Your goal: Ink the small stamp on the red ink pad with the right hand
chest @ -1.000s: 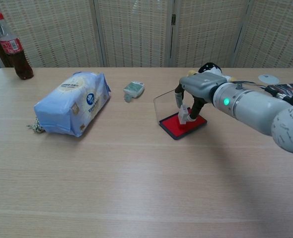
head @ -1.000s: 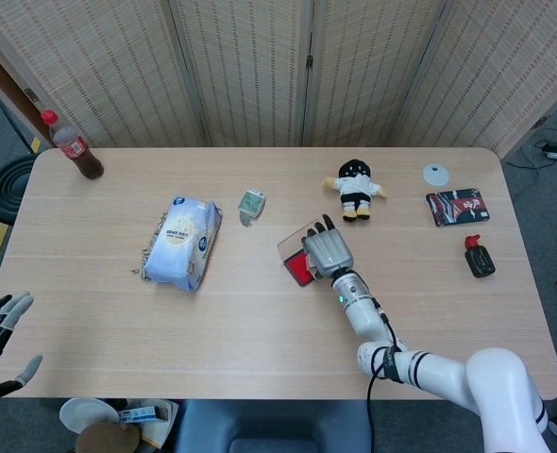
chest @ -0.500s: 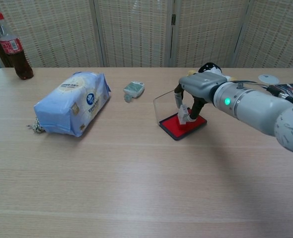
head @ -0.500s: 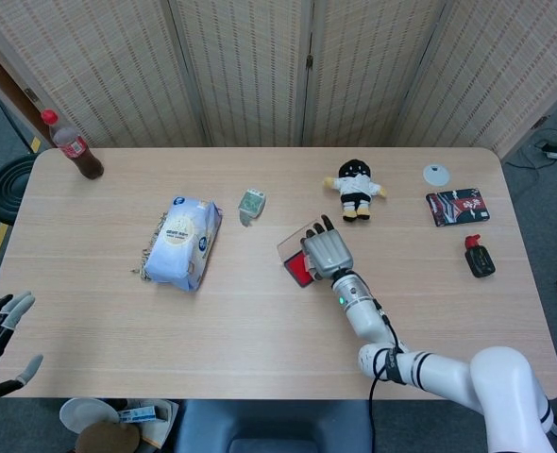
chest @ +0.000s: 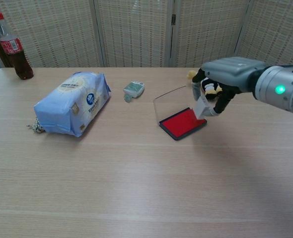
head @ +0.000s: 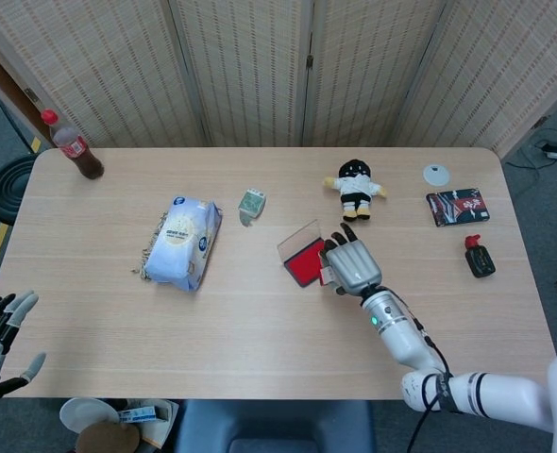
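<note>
On the pale wood table (chest: 136,198) before the woven screens, my right hand (chest: 221,82) pinches the small stamp (chest: 201,106) just above the red ink pad (chest: 182,122)'s right edge; it looks light, rigid, best gripped by its sides.

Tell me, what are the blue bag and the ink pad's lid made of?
The blue bag looks like soft, slightly shiny plastic film: it is puffy and crinkled. The ink pad's lid seems clear hard plastic, since the table shows through it.
</note>
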Robot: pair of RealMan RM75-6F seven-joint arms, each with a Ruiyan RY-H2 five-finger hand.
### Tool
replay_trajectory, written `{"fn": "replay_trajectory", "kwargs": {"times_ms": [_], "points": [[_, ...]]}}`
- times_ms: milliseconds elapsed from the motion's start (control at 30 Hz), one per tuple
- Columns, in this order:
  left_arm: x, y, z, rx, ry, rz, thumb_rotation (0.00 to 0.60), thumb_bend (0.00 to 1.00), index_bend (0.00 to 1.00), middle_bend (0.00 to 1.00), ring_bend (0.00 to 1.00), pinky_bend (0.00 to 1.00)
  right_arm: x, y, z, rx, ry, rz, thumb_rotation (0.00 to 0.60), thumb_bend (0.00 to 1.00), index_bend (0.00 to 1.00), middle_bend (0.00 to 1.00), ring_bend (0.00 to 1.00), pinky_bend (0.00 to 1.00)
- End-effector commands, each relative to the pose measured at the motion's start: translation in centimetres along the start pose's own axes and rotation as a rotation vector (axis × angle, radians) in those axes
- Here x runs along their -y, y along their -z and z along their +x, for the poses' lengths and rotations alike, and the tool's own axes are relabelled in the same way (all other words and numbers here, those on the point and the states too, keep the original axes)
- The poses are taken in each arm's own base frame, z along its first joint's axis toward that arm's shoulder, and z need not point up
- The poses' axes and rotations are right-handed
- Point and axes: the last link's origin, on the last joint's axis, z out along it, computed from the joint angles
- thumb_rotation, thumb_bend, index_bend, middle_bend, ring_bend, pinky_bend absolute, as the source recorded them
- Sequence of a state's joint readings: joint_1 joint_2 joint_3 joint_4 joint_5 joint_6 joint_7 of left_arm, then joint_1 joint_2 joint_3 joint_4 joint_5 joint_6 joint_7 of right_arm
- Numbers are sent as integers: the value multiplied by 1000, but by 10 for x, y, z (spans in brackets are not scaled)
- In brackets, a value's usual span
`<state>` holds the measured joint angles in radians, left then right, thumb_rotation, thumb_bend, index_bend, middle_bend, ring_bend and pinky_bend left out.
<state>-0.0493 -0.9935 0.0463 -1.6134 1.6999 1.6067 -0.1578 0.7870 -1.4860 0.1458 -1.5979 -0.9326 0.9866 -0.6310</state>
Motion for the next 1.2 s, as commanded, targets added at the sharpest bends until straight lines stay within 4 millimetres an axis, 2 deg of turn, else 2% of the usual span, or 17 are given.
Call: {"fn": "replay_trajectory", "kwargs": {"times_ms": [33,267,533,933,1000,1133,1200], "points": [[0,0,0,-4,-3,1,600,340,0,0,0,33,-11,20,-10,29,-1,-6,600,303,773,282,154,0],[0,0,0,-1,-6,1,600,340,0,0,0,33,-16,34,-33,81,-1,13,600,311,773,255,154,0],[0,0,0,1,-4,-2,600,340,0,0,0,32,-19,27,-51,117,-8,5,600,311,773,235,154,0],[1,2,2,-5,4,-3,600,340,0,0,0,33,-16,18,-59,132,-9,-2,600,310,773,225,154,0],[1,3,2,-7,6,-2,600,341,0,0,0,33,-16,17,-60,135,-9,-3,600,310,748,220,152,0],[2,2,3,-12,5,7,600,341,0,0,0,33,-16,16,-60,147,-9,-4,600,297,635,202,140,0],[1,3,3,-12,6,6,600,341,0,0,0,33,-16,16,-60,152,-8,-6,600,295,620,200,138,0]]}}
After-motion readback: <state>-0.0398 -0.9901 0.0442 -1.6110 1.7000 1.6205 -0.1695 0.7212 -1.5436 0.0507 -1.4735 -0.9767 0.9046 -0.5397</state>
